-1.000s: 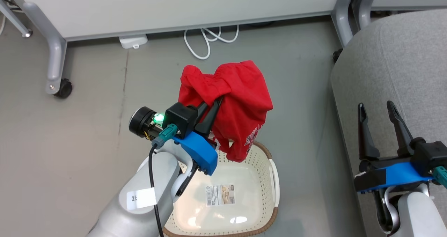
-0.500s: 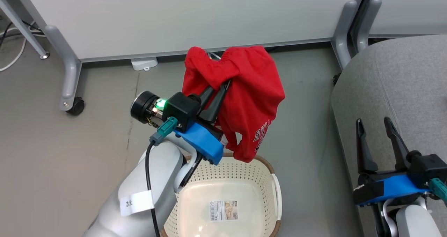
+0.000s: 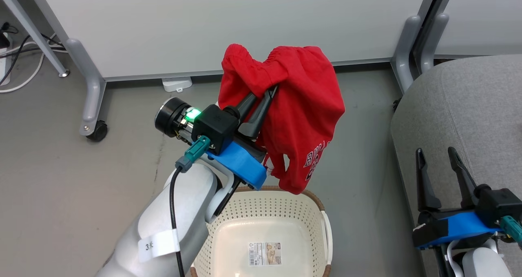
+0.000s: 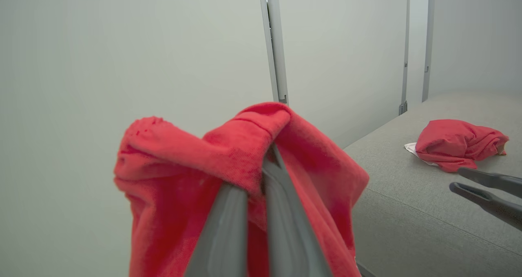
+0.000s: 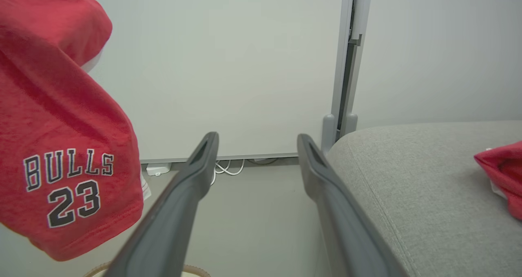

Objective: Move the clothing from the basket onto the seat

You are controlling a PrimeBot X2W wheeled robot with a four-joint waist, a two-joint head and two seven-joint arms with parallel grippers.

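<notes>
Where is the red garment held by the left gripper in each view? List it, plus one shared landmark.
Head view: the red garment sits upper centre, pinched in the left gripper.
Left wrist view: the garment is lower centre, draped around the shut fingers.
Right wrist view: the garment hangs at the left edge, lettering showing.
Shared landmark: the grey seat, at the right in all three.

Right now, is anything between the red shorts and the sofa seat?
Nothing visible. The shorts hang from the shut left gripper above the basket; bare floor separates them from the seat. The open right gripper hovers by the seat's near edge.
</notes>
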